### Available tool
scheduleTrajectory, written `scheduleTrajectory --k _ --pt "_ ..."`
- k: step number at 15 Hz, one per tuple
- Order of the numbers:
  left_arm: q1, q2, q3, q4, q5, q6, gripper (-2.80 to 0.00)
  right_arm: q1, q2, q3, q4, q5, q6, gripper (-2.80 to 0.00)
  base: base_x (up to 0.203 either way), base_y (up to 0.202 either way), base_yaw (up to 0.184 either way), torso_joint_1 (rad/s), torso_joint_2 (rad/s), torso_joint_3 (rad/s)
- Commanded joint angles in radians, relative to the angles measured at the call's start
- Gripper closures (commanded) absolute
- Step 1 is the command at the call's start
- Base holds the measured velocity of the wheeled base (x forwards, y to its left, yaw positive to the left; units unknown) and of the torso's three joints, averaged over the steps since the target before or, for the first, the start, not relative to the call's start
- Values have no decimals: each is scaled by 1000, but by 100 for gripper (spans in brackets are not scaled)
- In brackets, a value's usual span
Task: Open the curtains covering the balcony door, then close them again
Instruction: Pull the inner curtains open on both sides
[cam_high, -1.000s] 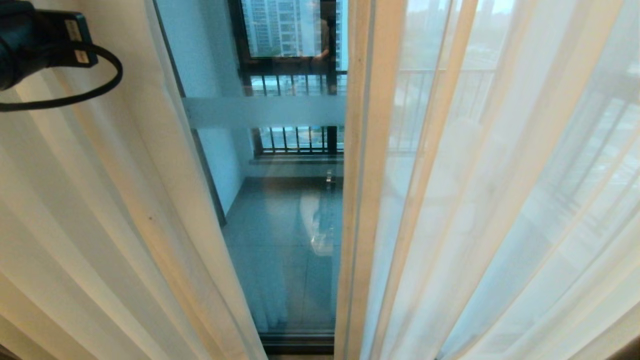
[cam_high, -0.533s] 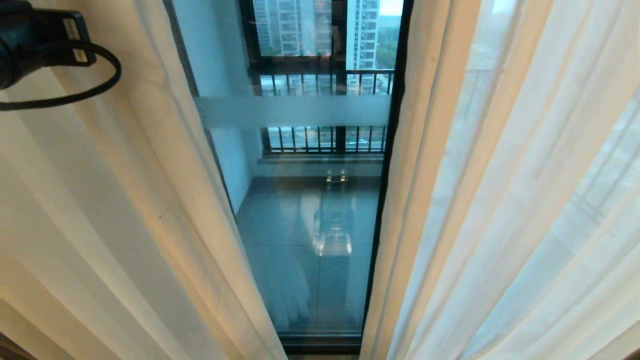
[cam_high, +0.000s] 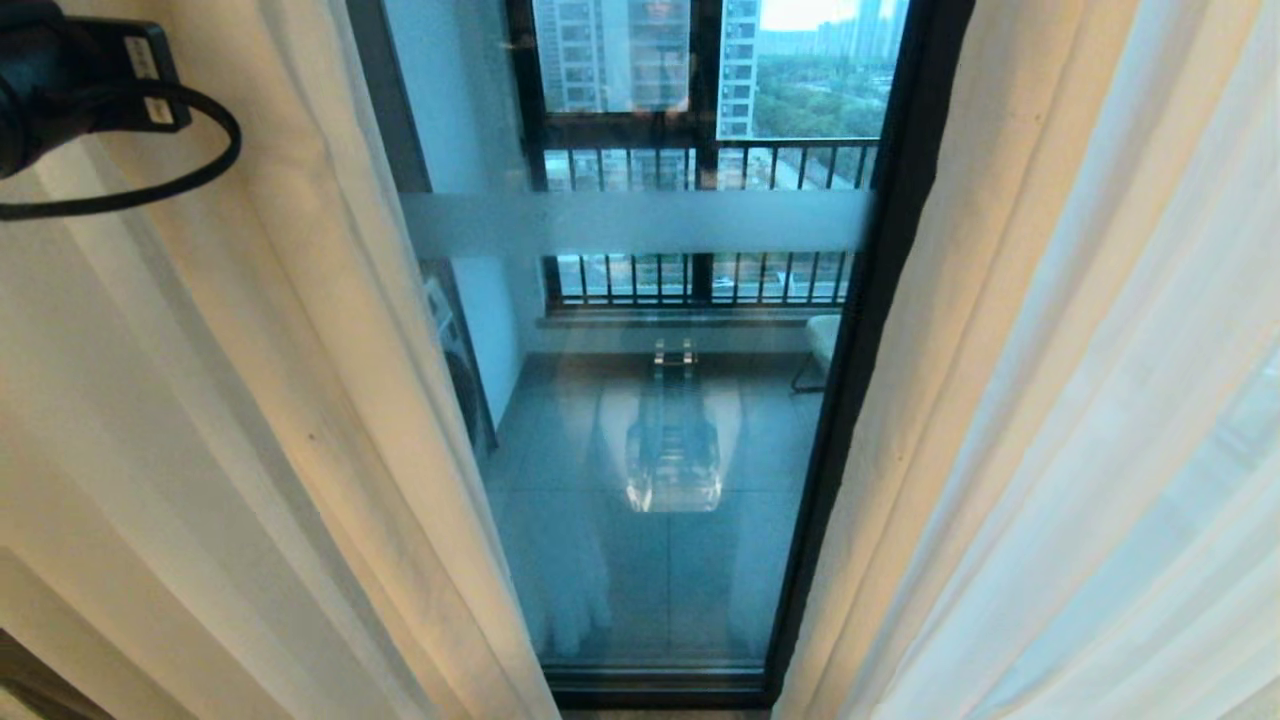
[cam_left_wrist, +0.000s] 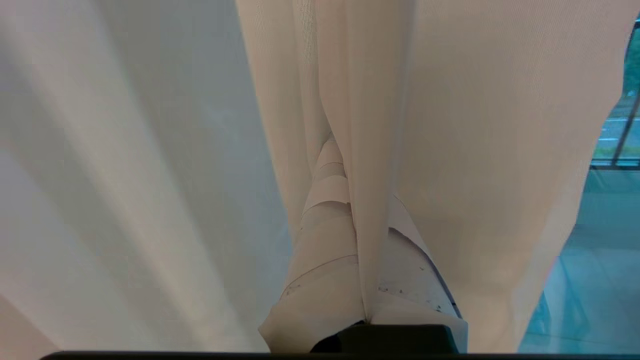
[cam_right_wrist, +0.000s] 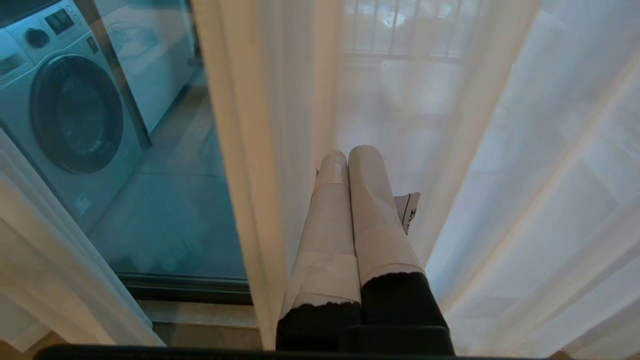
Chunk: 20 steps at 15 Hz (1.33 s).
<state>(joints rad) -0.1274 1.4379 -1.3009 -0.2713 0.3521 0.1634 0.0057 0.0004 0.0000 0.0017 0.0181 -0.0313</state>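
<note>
The curtains (cam_high: 330, 400) are parted, and the balcony door (cam_high: 650, 400) is exposed between them. A fold of the left curtain panel is clamped between the closed fingers of the left gripper (cam_left_wrist: 332, 145). The right gripper (cam_right_wrist: 352, 155) is closed on nothing and is positioned beside the right sheer panel (cam_right_wrist: 500, 175).

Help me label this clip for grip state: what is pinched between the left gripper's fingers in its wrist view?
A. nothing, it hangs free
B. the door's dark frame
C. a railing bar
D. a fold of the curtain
D: in the left wrist view the left gripper has its taped fingers closed with a pleat of the pale curtain running down between them.
</note>
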Motion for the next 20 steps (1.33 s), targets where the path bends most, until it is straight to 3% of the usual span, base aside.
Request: scheduleTrajectory --k 1,20 --pt "0 3 0 -2 2 1 0 0 0 0 0 0 -1 0 0 190 2 -2 7 7" --pt "-4 3 0 0 1 4 0 0 0 0 0 0 -1 0 0 189 1 1 3 3"
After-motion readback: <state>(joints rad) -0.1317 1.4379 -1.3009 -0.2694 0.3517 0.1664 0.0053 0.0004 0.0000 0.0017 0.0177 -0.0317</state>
